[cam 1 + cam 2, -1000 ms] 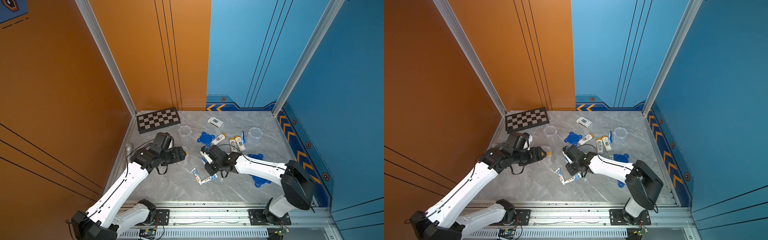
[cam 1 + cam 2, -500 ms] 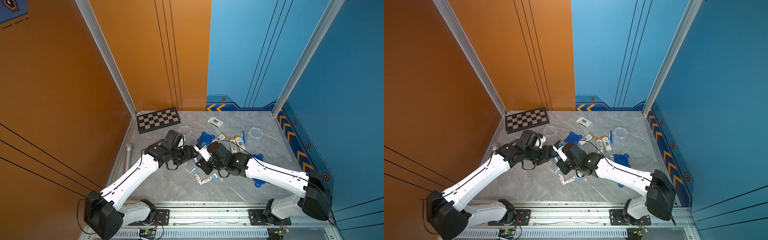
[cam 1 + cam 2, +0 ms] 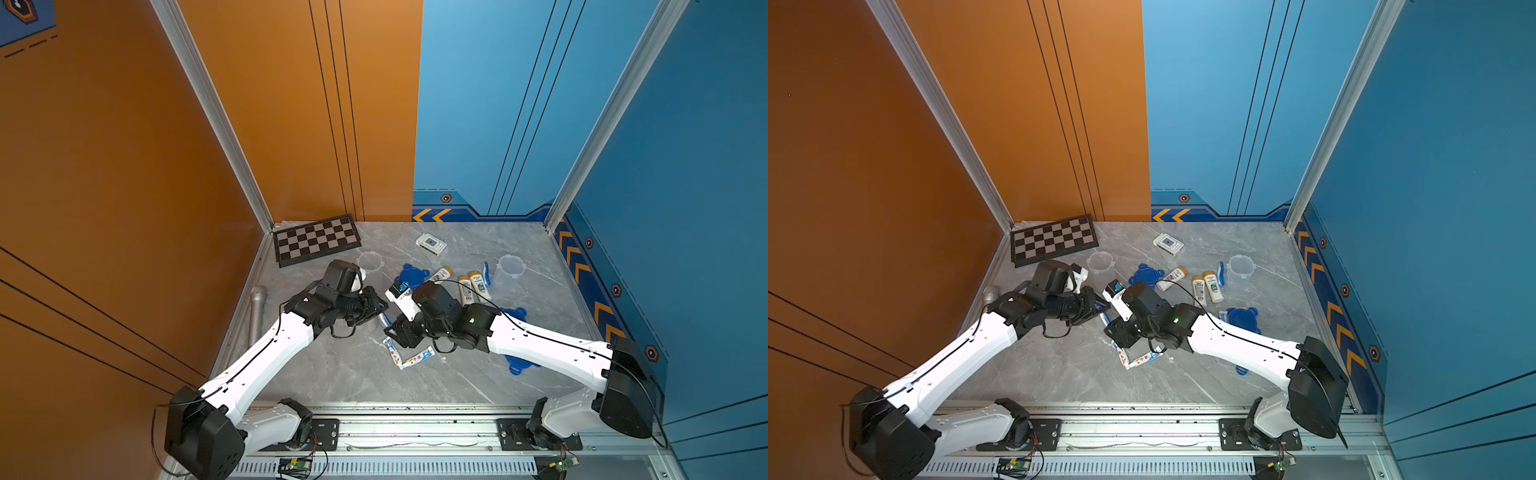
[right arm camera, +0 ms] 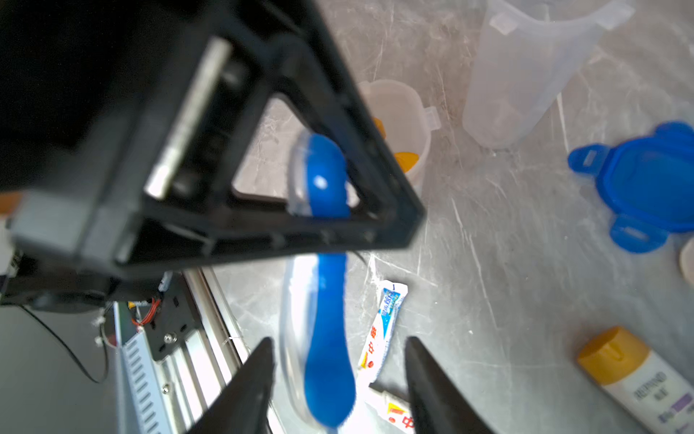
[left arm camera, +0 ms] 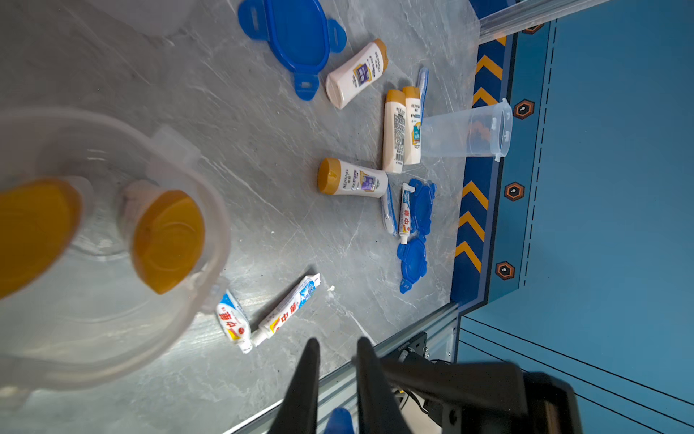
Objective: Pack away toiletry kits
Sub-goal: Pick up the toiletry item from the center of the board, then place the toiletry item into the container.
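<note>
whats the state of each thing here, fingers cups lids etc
left gripper, fingers shut on toothbrush
right gripper, fingers open either side of toothbrush
cup by left gripper, upright, lidless, two bottles inside
two other cups, upright, lidless, empty
blue lids, loose, on no cup

Left arm (image 3: 266,353), right arm (image 3: 548,345): white shell links, black joint housings (image 3: 199,432), thin black cables (image 3: 457,281), green indicator light (image 3: 471,320).

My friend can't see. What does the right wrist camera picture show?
A blue-white toothbrush is clamped near one end by the left gripper, while the right gripper stands open either side of its other end. On the table are a cup holding gold-capped bottles, an empty cup, a blue lid and a toothpaste tube.
</note>
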